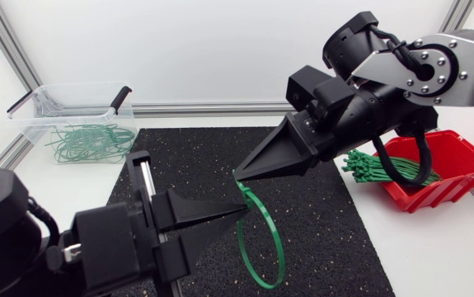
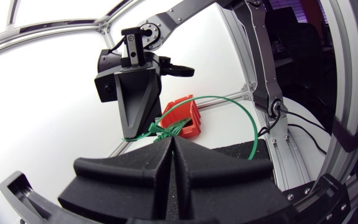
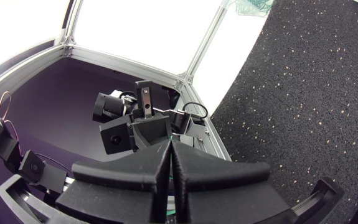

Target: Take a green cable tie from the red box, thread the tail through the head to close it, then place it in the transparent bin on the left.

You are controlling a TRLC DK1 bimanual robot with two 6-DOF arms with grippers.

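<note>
Evidently a light, springy tie, pinched at two points

Both hands are seen closed tight, with no gap showing in either wrist view. The left hand (image 1: pixel 241 214), coming in low from the left, is pinched on the near side of the tie (image 1: pixel 281 252). The right hand (image 1: pixel 237 176), angled down from above, is clamped on the same tie just above it, so that the two sets of tips nearly meet. From that shared pinch the tie hangs in an oval hoop over the mat (image 1: pixel 344 239), touching nothing else. Whether the tail has been passed through the head cannot be told, as the joint is hidden at the tips.

The tie is judged very light, thin and smooth. It is stiff enough to hold its hoop, yet springy enough to flick or twist if one grip is released. It is best held close to the head, flat faces against the pads, so that the strap cannot roll. A hold far out on the hoop would let it swing. Little squeeze is needed, but slip along the slick strap is to be expected.

Further out, the red box (image 1: pixel 459 153) with spare ties (image 1: pixel 373 169) sits at the right of the desk (image 1: pixel 434 256). The bin (image 1: pixel 30 124), with closed ties (image 1: pixel 92 142) in it, stands far left, well apart from both hands.
</note>
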